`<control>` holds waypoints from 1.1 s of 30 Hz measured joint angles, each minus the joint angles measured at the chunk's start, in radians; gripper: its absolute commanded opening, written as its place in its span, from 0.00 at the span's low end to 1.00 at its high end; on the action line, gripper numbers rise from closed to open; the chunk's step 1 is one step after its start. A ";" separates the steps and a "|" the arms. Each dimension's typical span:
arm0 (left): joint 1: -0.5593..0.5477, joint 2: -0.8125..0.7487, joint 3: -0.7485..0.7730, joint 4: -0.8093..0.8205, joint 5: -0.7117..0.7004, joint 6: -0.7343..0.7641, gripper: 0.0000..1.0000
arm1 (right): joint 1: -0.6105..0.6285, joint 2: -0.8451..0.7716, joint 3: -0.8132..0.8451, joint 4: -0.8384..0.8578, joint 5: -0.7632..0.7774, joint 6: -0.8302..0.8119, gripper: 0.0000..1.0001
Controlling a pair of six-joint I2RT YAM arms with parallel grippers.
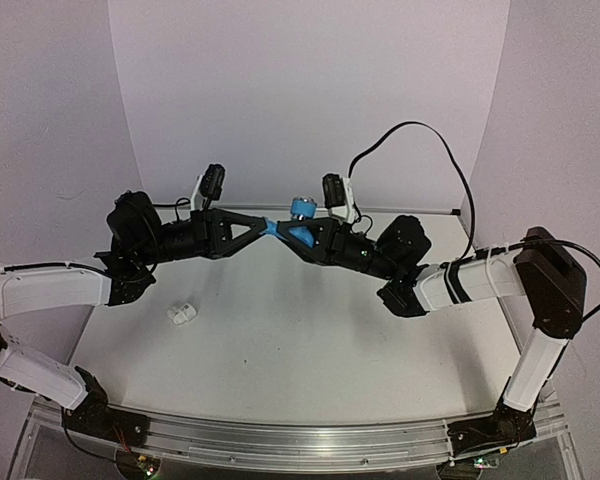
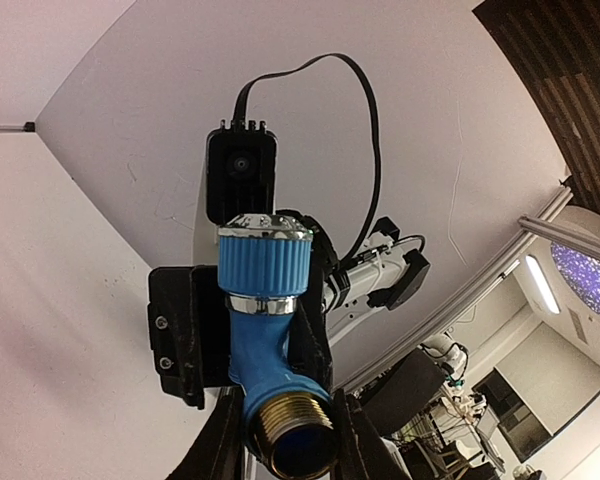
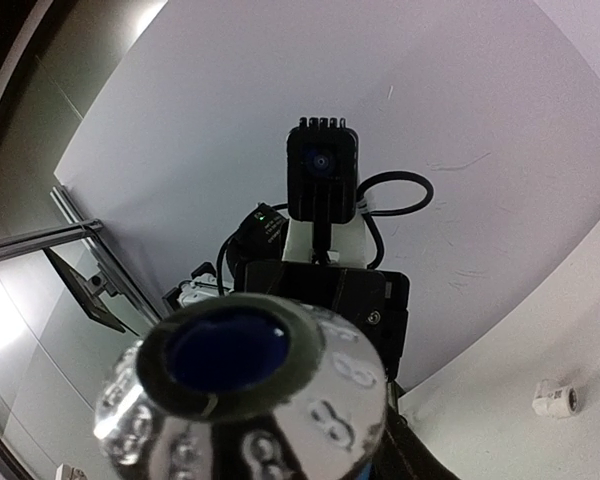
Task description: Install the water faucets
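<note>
A light-blue faucet (image 1: pixel 300 234) with a ribbed knob and chrome band hangs in the air between both arms, above the far part of the table. My left gripper (image 2: pixel 288 440) is shut on its brass threaded end (image 2: pixel 295 430). My right gripper (image 1: pixel 292 236) comes in from the right, with its black fingers (image 2: pixel 316 335) close along both sides of the blue neck; whether they press on it does not show. The knob's chrome top (image 3: pixel 280 400) fills the right wrist view and hides those jaws. A small white fitting (image 1: pixel 181 313) lies on the table at the left.
The white table (image 1: pixel 310 340) has a metal rail (image 1: pixel 300 445) along its near edge. White walls close in the back and sides. The right arm's black cable (image 1: pixel 420 135) loops up behind the grippers. The white fitting (image 3: pixel 557 399) also shows far below in the right wrist view.
</note>
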 measured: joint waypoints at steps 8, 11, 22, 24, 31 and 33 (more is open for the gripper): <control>0.000 0.001 0.000 -0.001 -0.017 -0.008 0.00 | 0.001 0.001 0.007 0.011 0.023 0.014 0.00; 0.000 0.001 -0.001 -0.001 -0.020 -0.007 0.27 | 0.002 0.000 0.002 0.011 0.034 0.002 0.00; 0.101 -0.058 -0.091 -0.125 -0.072 0.011 0.95 | -0.091 -0.110 -0.213 -0.075 0.111 -0.108 0.00; 0.130 -0.105 -0.076 -0.340 -0.160 0.061 0.95 | -0.103 -0.185 -0.231 -0.219 0.151 -0.208 0.00; 0.131 -0.138 0.064 -1.045 -0.542 0.192 0.97 | -0.083 -0.360 -0.177 -0.775 0.355 -0.604 0.00; 0.131 -0.136 0.091 -1.194 -0.655 0.201 0.99 | -0.079 -0.363 -0.158 -0.881 0.403 -0.685 0.00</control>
